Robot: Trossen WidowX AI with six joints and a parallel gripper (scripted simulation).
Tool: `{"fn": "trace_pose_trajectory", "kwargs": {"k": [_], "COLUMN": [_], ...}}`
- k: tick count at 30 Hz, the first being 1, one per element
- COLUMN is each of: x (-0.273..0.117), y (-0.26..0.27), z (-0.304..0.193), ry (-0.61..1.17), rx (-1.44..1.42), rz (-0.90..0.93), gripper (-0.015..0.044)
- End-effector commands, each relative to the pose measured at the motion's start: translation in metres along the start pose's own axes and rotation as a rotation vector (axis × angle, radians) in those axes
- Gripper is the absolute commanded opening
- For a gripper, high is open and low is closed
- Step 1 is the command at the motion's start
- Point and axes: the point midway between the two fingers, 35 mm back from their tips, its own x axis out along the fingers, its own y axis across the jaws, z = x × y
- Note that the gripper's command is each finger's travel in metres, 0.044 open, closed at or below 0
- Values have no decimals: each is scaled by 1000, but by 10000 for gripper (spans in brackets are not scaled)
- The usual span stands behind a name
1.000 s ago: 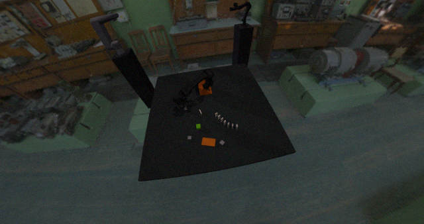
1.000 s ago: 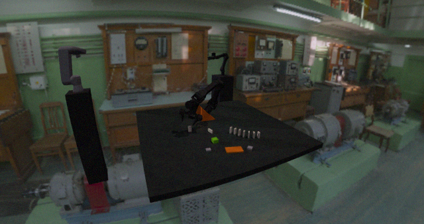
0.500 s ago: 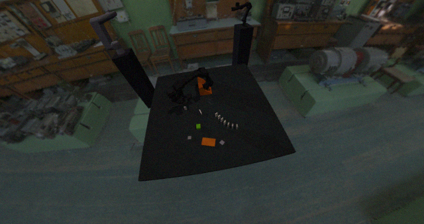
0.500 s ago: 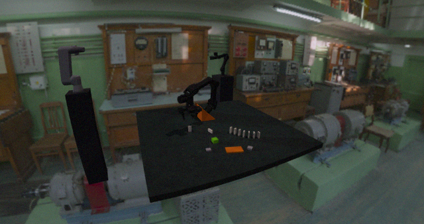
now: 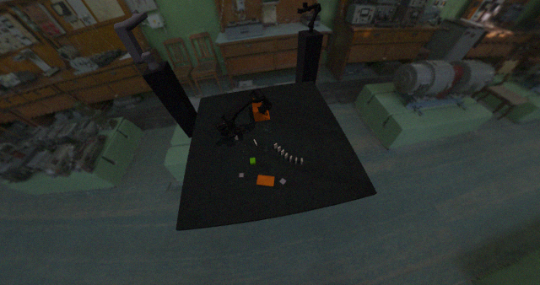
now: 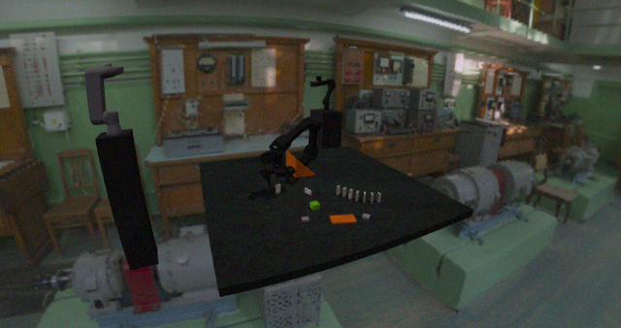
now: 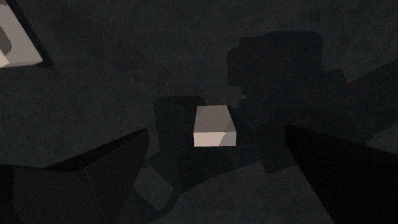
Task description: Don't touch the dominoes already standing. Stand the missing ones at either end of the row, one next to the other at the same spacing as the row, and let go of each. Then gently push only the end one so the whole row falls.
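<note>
Several white dominoes stand in a slightly curved row [image 5: 286,155] [image 6: 357,195] right of the table's middle. One loose domino [image 5: 236,137] [image 6: 277,188] [image 7: 215,120] stands apart, at the left. Another loose domino [image 5: 255,142] [image 6: 308,191] [image 7: 22,42] lies on the table between it and the row; the wrist view cuts it off at the upper left. My gripper [image 6: 277,178] [image 7: 215,133] is wide open and empty, above the standing loose domino. In the wrist view that domino appears midway between the fingertips, with a gap on each side.
A green cube [image 5: 252,161] [image 6: 314,205] sits in front of the lying domino. An orange flat block [image 5: 266,180] [image 6: 343,218] lies nearer the front, between two small pale pieces [image 5: 241,175] [image 5: 283,181] [image 6: 305,219] [image 6: 366,216]. An orange shape [image 5: 256,113] [image 6: 302,169] is beside the arm's base.
</note>
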Motion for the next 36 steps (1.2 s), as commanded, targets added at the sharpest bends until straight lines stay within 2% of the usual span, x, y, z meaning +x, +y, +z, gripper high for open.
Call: {"fn": "trace_pose_trajectory", "kwargs": {"k": [1,12,25,36], "x": [7,18,18,9], "y": [1,1,1,0], "z": [0,0,0,1], "ry": [-5,-5,-5,-5], "rx": [7,6,6,6], "rz": [5,6,6,4], "gripper": [440,440,107,107]}}
